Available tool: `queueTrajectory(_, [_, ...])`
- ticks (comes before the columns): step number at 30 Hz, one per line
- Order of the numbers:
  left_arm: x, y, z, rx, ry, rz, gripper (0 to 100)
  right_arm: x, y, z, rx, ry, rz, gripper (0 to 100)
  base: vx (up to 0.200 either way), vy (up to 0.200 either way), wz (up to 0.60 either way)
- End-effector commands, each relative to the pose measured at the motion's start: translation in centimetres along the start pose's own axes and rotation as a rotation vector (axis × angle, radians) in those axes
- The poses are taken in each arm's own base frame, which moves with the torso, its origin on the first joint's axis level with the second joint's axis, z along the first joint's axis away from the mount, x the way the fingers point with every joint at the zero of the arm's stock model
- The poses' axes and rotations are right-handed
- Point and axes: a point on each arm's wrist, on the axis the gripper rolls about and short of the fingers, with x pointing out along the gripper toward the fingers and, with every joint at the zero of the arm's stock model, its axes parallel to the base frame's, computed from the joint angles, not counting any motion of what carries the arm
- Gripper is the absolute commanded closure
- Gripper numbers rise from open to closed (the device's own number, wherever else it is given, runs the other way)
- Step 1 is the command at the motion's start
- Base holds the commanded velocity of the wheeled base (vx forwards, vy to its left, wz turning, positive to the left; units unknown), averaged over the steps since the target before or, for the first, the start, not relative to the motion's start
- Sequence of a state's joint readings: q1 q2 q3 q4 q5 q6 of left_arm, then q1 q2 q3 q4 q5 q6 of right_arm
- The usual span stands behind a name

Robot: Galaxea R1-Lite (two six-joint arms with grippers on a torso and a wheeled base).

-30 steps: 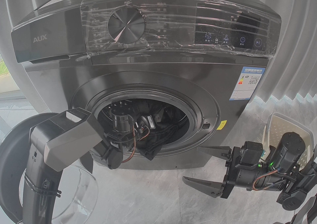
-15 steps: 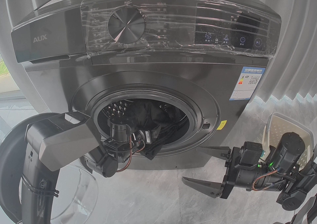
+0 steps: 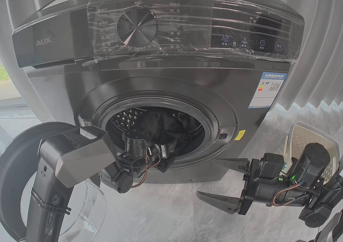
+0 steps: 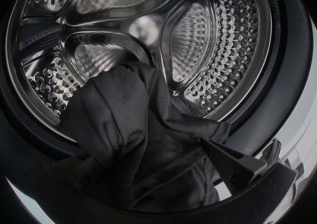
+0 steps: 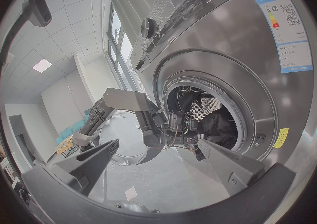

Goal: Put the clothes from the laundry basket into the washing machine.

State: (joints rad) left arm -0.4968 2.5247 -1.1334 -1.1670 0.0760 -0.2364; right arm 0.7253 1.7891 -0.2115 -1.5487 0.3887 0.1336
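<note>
Black garment (image 4: 132,128) in washing machine (image 3: 178,75) mouth, left gripper (image 3: 168,151) grip unclear, right gripper (image 3: 206,177) spread wide

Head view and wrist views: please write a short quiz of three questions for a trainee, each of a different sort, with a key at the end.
1. True or false: the door of the washing machine is shut.
2. Choose one. The right gripper is: A) open and empty; B) shut on a garment; C) inside the drum.
3. Short answer: what colour is the garment lying at the mouth of the drum?

Key: 1 false; 2 A; 3 black.
</note>
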Motion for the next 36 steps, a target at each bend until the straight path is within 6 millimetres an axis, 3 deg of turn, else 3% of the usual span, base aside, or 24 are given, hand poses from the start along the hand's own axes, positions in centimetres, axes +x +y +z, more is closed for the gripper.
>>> queueTrajectory(1, [0.6,-0.1,-1.1,0.001,0.017,-0.001,100,0.0,0.0,0.1,-0.002,-0.004,0.000,0,0.000,0.000,0.00])
queueTrajectory(14, [0.8,-0.2,-0.6,-0.004,-0.007,-0.006,100,0.1,0.0,0.3,-0.007,-0.017,0.003,0,0.000,0.000,0.00])
queueTrajectory(20, [2.0,-0.9,4.4,-0.029,-0.189,-0.005,100,0.2,0.0,0.4,-0.009,-0.021,0.005,0,0.000,0.000,0.00])
queueTrajectory(25, [2.9,-0.9,7.2,-0.049,-0.309,0.018,100,0.4,0.4,0.4,-0.008,-0.020,0.021,0,0.000,0.000,0.00])
queueTrajectory(36, [4.8,-0.3,8.3,-0.052,-0.392,0.026,100,0.4,0.5,0.5,-0.010,-0.025,0.023,0,0.000,0.000,0.00])
